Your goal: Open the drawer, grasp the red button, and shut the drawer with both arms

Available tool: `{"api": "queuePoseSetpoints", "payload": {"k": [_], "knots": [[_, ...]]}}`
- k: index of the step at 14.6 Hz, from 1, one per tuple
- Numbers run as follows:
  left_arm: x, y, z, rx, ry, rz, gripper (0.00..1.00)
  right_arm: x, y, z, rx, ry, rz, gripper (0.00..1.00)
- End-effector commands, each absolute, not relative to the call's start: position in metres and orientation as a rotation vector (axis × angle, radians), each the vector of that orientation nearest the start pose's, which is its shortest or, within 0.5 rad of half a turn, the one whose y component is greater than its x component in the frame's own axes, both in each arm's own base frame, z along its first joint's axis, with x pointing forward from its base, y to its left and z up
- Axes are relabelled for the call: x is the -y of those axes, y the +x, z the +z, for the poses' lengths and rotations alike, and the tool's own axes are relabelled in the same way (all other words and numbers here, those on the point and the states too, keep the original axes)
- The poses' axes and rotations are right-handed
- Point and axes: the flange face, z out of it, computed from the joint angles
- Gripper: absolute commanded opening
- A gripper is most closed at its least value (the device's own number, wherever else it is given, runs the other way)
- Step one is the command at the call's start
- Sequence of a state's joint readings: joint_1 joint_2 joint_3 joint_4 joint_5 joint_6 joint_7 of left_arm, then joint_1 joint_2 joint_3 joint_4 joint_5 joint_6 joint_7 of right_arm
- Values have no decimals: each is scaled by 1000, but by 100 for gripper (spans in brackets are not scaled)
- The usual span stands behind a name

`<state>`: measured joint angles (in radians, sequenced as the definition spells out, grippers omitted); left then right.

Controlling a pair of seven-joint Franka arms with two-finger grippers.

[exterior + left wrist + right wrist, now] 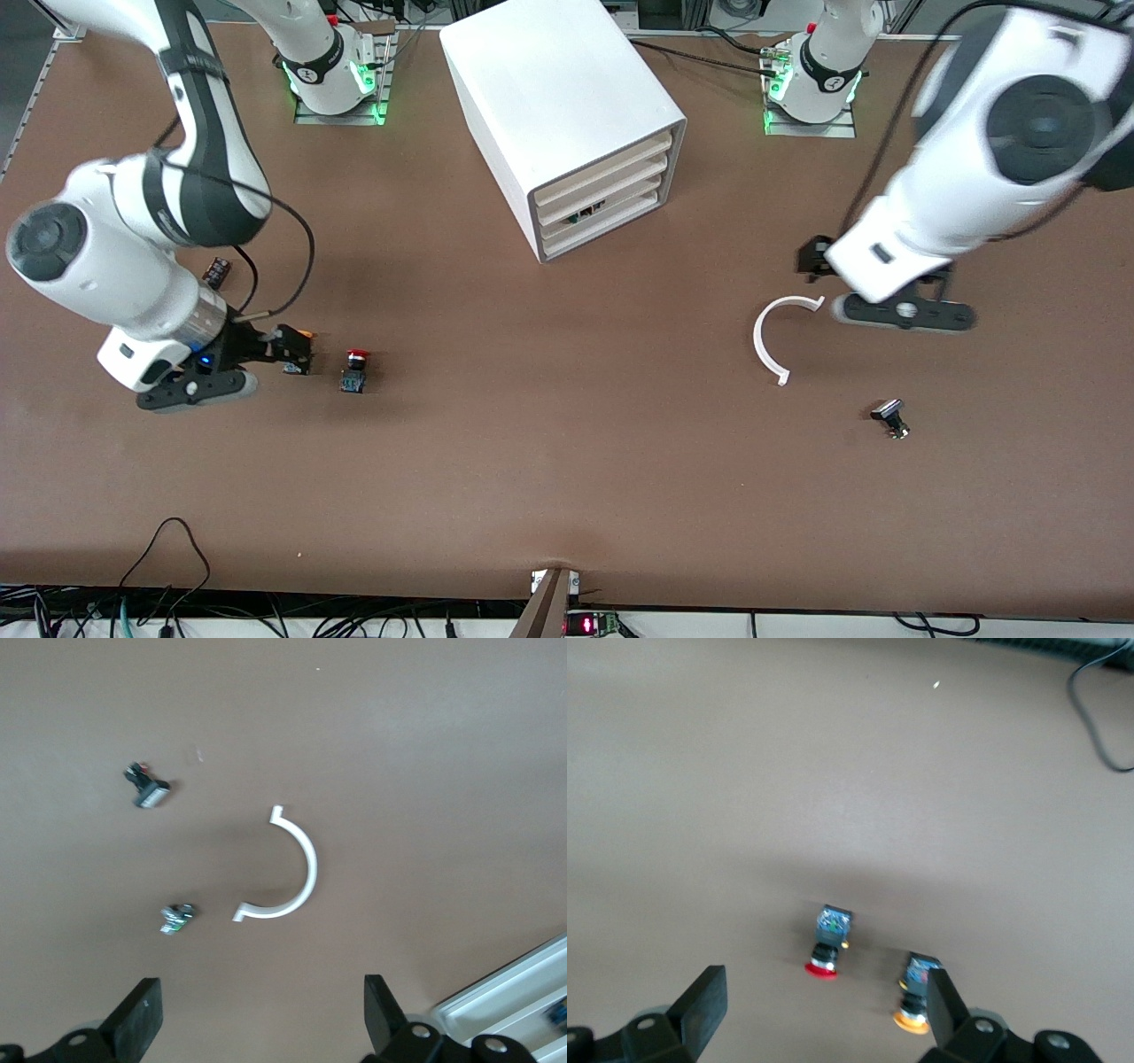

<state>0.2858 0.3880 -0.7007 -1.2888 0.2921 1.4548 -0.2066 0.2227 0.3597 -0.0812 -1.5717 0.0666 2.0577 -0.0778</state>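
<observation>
- Front view: the cabinet (567, 115) shows four drawers; the drawer (598, 210) sits shut. The button (355, 370) lies on the desk (567, 461) just beside the right end effector (288, 353).
- Left wrist view: the left end effector (264, 1014) hangs spread wide over a white half-ring (288, 868) and two small parts.
- Right wrist view: the right end effector (824, 1005), fingers wide, hovers with the red button (827, 941) below, an orange-capped button (914, 994) beside it.

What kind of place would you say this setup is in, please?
Probably a robotics lab bench: two arms bolted to a brown table, a white drawer cabinet between their bases, small push buttons such as the red-capped button as props, and loose cables along the table's edge.
</observation>
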Motion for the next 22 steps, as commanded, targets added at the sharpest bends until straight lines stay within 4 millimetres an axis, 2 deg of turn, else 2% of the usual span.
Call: {"api": "queuePoseSetpoints", "payload": {"k": [1, 2, 4, 5, 7, 9, 12, 17, 19, 22], "knots": [[122, 610, 579, -383, -3030, 177, 100, -99, 653, 483, 231, -3104, -205, 100], [99, 599, 586, -348, -3066, 175, 100, -100, 648, 494, 216, -3106, -198, 100], [59, 576, 580, -410, -3137, 99, 100, -99, 637, 518, 138, -3112, -173, 100], [51, 568, 586, -492, -3110, -8, 100, -99, 628, 533, 82, -3114, -161, 100], [39, 554, 597, -486, -3095, -68, 100, -94, 615, 559, 51, -3128, -161, 100], [24, 555, 602, -446, -3101, -76, 100, -83, 601, 579, 31, -3129, -144, 100], [21, 551, 593, -356, -3121, 60, 100, -81, 581, 609, 9, -3143, -161, 100], [32, 551, 598, -346, -3119, 63, 100, -72, 556, 633, -58, -3157, -137, 100], [30, 552, 596, -322, -3105, 66, 100, -70, 545, 637, -71, -3161, -131, 100], [29, 554, 596, -312, -3104, 64, 100, -58, 535, 631, -107, -3162, -128, 100]]}}
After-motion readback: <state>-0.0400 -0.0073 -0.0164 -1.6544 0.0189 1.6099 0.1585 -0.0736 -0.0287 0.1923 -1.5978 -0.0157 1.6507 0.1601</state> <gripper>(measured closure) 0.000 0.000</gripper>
